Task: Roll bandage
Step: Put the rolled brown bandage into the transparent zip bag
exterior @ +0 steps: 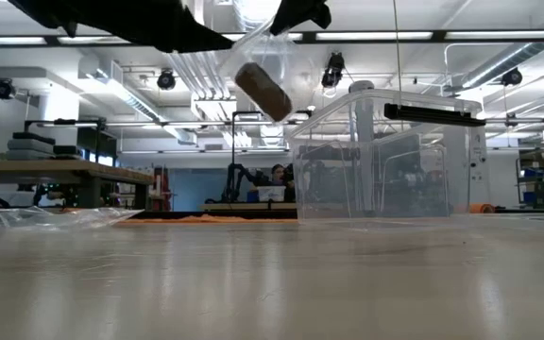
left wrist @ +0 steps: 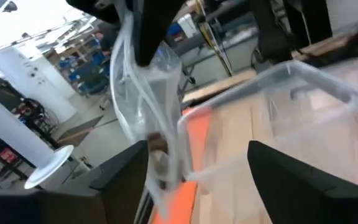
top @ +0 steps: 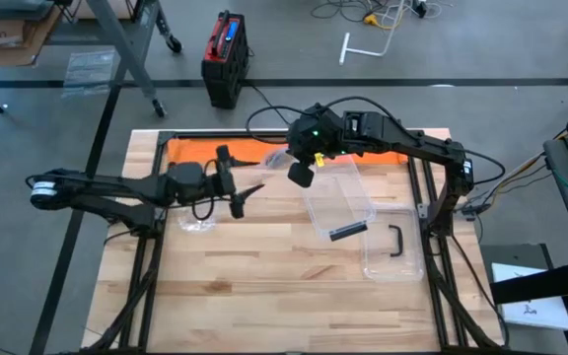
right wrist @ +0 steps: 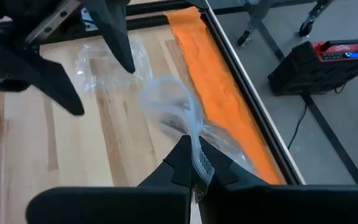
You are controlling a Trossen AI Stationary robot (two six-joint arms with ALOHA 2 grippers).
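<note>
Right gripper (right wrist: 194, 163): fingers are being kept closed on the top edge of a clear plastic bag (right wrist: 169, 109), which is being held in the air above the table (top: 264, 266). In the low view the bag (exterior: 270, 57) is hanging down with a brown rolled bandage (exterior: 263, 91) lying tilted inside it.

Left gripper (top: 243, 189): fingers (left wrist: 120, 180) are being held wide apart, nothing gripped, positioned at about 9 o'clock of the hanging bag (left wrist: 145, 106), just beside it.

Clear plastic box (top: 340, 195): standing on the table at about 5 o'clock of the bag. Its lid (top: 392, 251), with a black handle, is lying at the box's 4 o'clock.

A second crumpled plastic bag (top: 197, 223) is lying on the table below the left gripper. An orange cloth (top: 205, 150) is lying along the table's far edge.
</note>
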